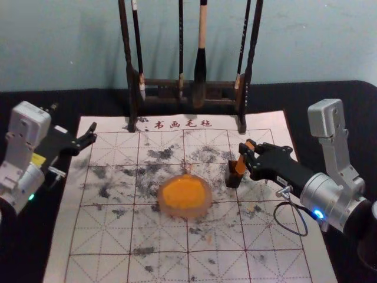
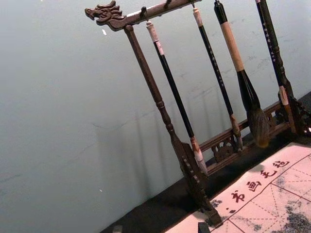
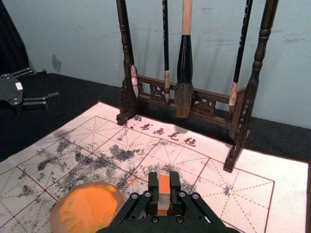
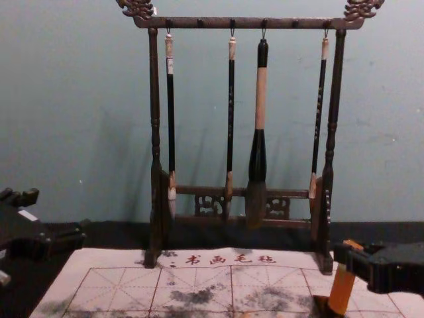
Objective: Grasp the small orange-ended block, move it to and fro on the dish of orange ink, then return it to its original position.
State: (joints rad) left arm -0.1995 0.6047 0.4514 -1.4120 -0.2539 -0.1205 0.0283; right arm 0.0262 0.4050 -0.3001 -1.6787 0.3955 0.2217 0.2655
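Note:
In the head view my right gripper [image 1: 246, 154] is shut on the upper part of the orange block [image 1: 240, 165], which stands slightly tilted. Its lower end meets the mouth of a small dark box [image 1: 233, 178]; how deep it sits inside I cannot tell. The right wrist view has the block [image 3: 164, 190], orange with a pale band, pinched in my right gripper [image 3: 164, 186]. Left of the box lies the round dish [image 1: 208, 202] of orange ink [image 1: 184, 192]. My left gripper [image 1: 74, 118] is parked open over the mat's left edge.
A dark wooden rack [image 4: 246, 23] with several hanging brushes stands at the mat's back edge, a large brush [image 4: 260, 152] among them. The gridded, ink-stained mat [image 1: 100, 239] lies on a black tablecloth [image 1: 347, 88] before a pale wall.

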